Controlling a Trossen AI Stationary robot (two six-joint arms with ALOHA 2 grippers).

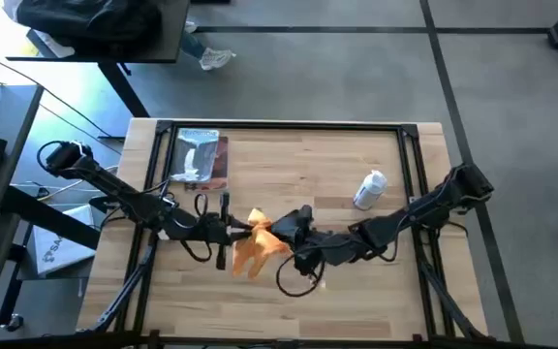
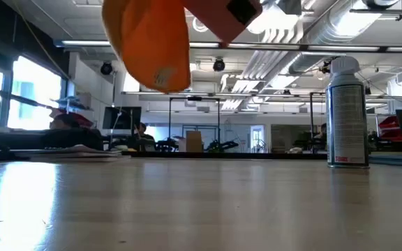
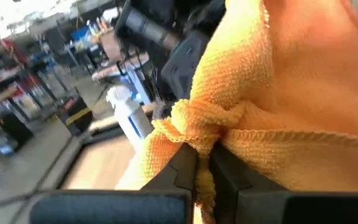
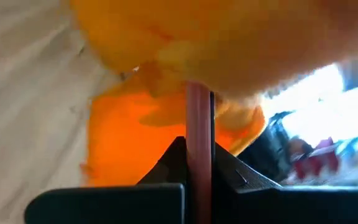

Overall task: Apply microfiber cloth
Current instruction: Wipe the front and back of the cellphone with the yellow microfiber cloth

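Seen from above, two dark robot arms reach inward over a light wooden table (image 1: 356, 281) and meet near its middle front. Between them hangs the microfiber cloth (image 1: 256, 244), a floppy orange-yellow rag, lifted off the tabletop; the level view across the table shows its bunched lower fold dangling high in the air, clear of the wood. The left gripper (image 1: 232, 230) comes in from the left, and its wrist camera shows its two dark fingers (image 3: 182, 167) pressed together on a gathered, stitched edge of the cloth. The right gripper (image 1: 281, 229) comes in from the right; its fingers are nearly together around a thin pink slab-like object (image 4: 197, 143), seen edge-on, with the cloth draped over it. Farther right on the table stands a white spray can (image 1: 370, 189), upright and well apart from the cloth. At the back left lies a silvery packet (image 1: 201, 160).
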